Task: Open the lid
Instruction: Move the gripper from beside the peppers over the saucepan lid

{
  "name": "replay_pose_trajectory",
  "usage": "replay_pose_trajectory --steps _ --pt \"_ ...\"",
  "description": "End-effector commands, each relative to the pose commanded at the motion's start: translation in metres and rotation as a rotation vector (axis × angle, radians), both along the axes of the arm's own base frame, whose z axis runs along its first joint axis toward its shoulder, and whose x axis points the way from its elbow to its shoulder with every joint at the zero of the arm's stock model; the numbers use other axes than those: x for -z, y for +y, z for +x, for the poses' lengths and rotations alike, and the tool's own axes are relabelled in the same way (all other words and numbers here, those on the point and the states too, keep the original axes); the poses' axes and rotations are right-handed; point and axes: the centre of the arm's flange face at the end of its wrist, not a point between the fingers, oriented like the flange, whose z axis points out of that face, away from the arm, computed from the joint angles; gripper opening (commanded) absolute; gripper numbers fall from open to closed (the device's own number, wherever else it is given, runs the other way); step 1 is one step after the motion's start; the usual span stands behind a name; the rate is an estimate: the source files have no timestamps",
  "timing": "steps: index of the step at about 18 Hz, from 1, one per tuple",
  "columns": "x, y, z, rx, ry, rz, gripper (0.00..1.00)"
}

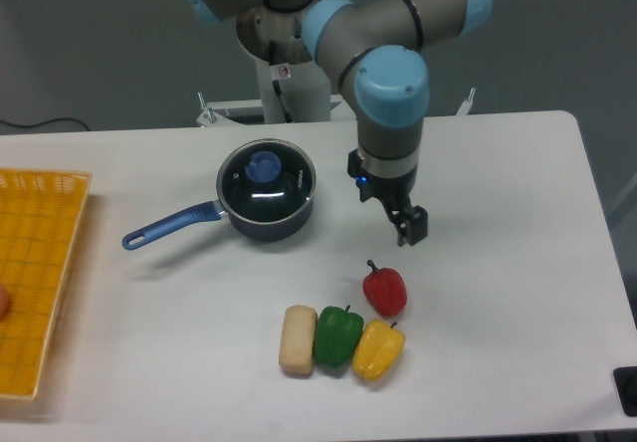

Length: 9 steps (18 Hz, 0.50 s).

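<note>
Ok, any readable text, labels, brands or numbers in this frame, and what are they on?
Nothing can be read.
Lid: a small pale mark near the right rim, too small and blurred to read.
Robot base column: a small round red-and-white sticker, too blurred to read.
Gripper, saucepan, peppers and yellow basket: no lettering shows.

Grey tubular arm (343, 39), light-blue joint caps, silver wrist band, small black pincer (409, 227).
</note>
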Motion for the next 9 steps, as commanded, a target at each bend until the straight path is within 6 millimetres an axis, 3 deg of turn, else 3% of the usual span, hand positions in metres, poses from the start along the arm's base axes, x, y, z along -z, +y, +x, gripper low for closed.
replay_pose_trajectory --steps 9 --pt "0.001 0.011 0.062 0.061 -0.008 -0.006 1.0"
